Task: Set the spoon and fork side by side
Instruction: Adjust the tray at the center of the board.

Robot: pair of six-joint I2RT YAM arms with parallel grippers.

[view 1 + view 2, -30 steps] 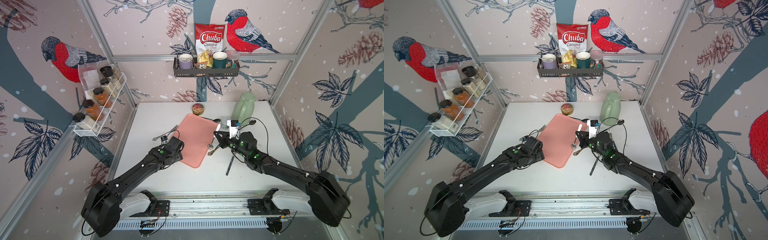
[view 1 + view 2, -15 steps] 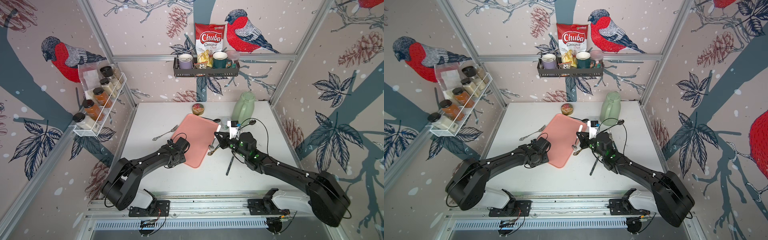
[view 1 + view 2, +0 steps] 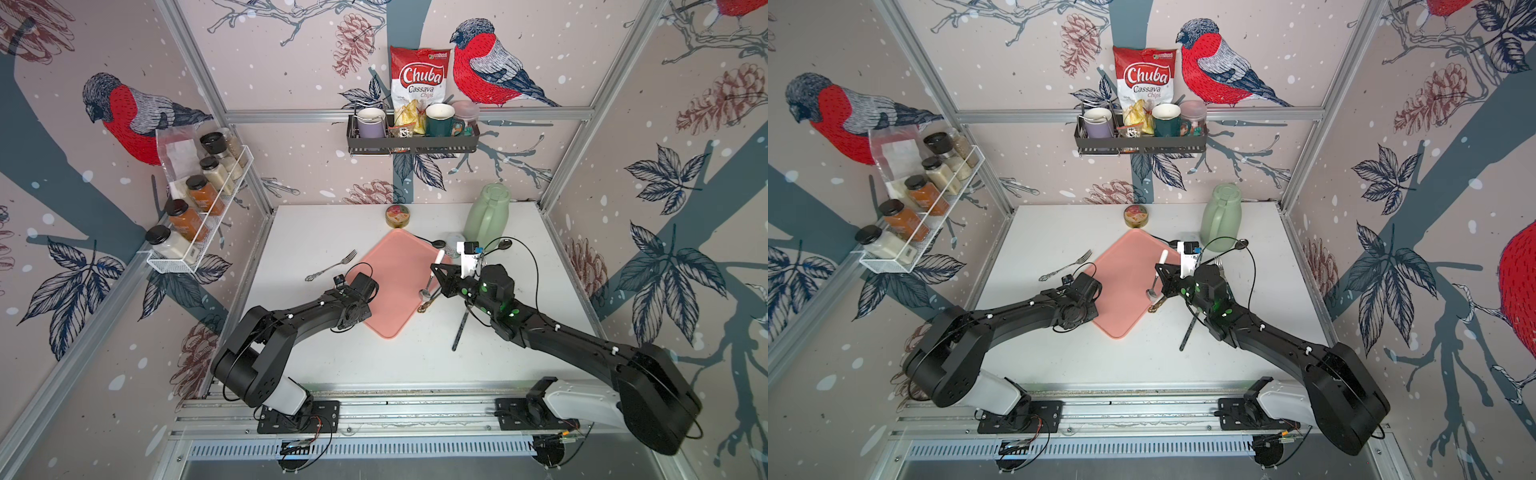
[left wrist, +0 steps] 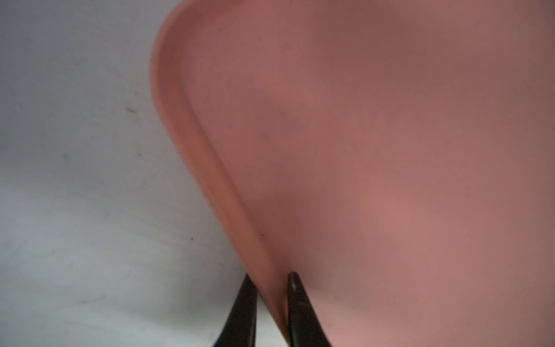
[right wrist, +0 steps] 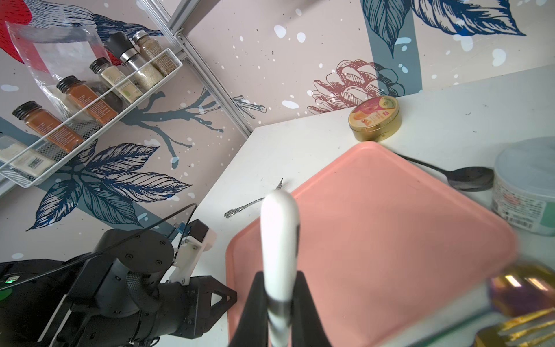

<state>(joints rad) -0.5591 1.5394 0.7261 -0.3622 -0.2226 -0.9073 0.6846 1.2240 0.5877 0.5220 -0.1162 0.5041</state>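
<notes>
Right gripper (image 5: pixel 279 278) is clamped on the white-handled spoon (image 5: pixel 279 219), bowl down at the pink tray (image 3: pixel 390 316) edge. Left gripper (image 4: pixel 268 278) is narrow, apparently pinching the pink tray rim. Fork (image 3: pixel 330 269) lies on the table (image 3: pixel 316 232) across the tray, well apart from the spoon. Pairing not done.

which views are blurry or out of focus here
left wrist view: the whole tray is soft, too close to focus; right wrist view: spoon handle fairly sharp, gold fork nearest the lens smeared; both top views crisp.
</notes>
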